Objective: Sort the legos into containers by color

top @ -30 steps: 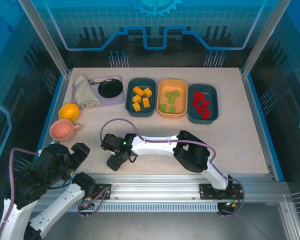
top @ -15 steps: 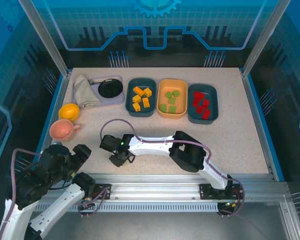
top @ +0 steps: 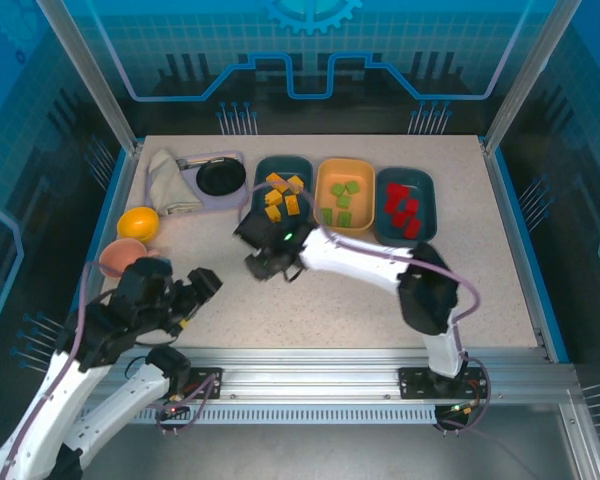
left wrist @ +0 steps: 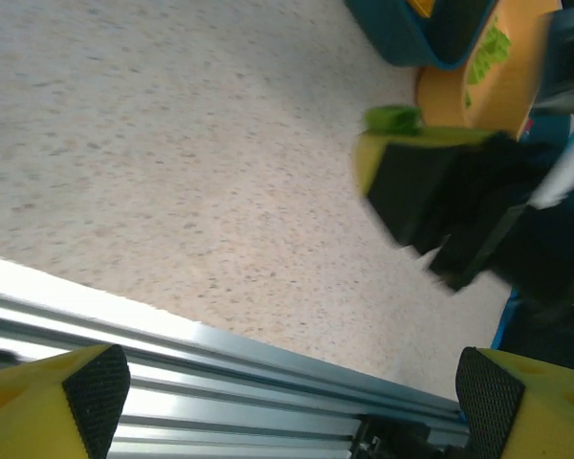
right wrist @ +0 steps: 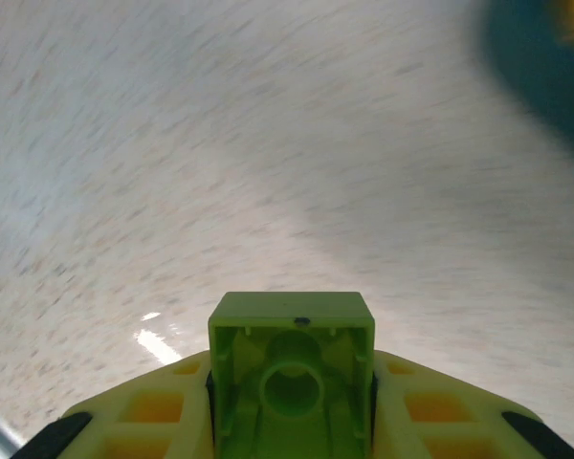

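Jaws of my right pincer point(top: 263, 266) were clenched on a green brick point(right wrist: 292, 382), held well above the table point(top: 310, 310), while my left pincer point(top: 198, 290) hung spread and empty by the front rail. Farther back, the orange tray point(top: 320, 200) held green bricks point(top: 352, 187). I judged it best to carry mine level over that tray's middle, sink low, then let go so nothing bounced out.

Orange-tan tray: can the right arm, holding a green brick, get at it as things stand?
Probably yes: the right hand grips the green brick close to the open-topped orange-tan tray, with bare table between.
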Motion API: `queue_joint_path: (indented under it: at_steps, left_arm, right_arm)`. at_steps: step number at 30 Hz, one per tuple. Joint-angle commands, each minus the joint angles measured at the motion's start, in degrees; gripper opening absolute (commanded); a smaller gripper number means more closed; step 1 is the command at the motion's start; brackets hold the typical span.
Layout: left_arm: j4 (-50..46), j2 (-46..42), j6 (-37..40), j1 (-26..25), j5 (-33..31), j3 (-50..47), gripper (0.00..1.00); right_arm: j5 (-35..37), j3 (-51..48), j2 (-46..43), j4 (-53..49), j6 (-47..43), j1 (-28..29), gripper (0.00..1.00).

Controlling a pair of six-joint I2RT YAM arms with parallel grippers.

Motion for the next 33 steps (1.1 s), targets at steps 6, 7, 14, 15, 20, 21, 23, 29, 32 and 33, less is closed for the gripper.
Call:
queue_joint_path:
  at_steps: [6,7,14,15,20,21,23,29,32,33]
  left_arm:
    - [18.90,13.34,4.70,-0.22,7.90,0.90,0.92]
    - [20.45,14.89,4.91,-0.22,8.49,1.10,0.92]
    - [28.96,27.29,8.12,-0.24,11.60,5.64,0.92]
    - [29.97,29.25,8.43,-0.31,11.76,6.52,0.93]
    - [33.50,35.74,8.44,-0.22,12.00,10.23,0.92]
    - [33.89,36.59,8.45,-0.22,12.01,10.88,0.92]
    - [34.12,37.58,8.58,-0.21,12.12,11.91,0.92]
    - [33.11,37.77,9.25,-0.22,11.96,12.84,0.92]
    - [33.07,36.92,8.86,-0.22,11.85,11.91,0.92]
    - [33.07,36.62,8.72,-0.16,11.85,11.56,0.92]
  right_arm:
    - [7.59,-1.55,-4.21,-10.39,1.99,-19.32,0.29]
    - [7.99,-0.09,-2.89,-11.86,2.32,-20.92,0.29]
    - [11.35,15.03,12.24,-19.46,5.38,-28.81,0.31]
    - [11.49,17.93,14.60,-20.39,5.75,-29.36,0.31]
    - [13.31,30.57,25.21,-26.00,8.33,-30.62,0.32]
    - [13.66,32.91,26.96,-27.45,9.12,-30.89,0.32]
    - [14.07,35.98,29.48,-29.26,10.51,-31.37,0.32]
    - [14.87,36.90,31.18,-30.35,13.40,-32.15,0.32]
    - [14.88,34.52,29.95,-28.99,13.94,-32.10,0.32]
    - [14.80,33.82,29.63,-28.49,14.04,-32.16,0.32]
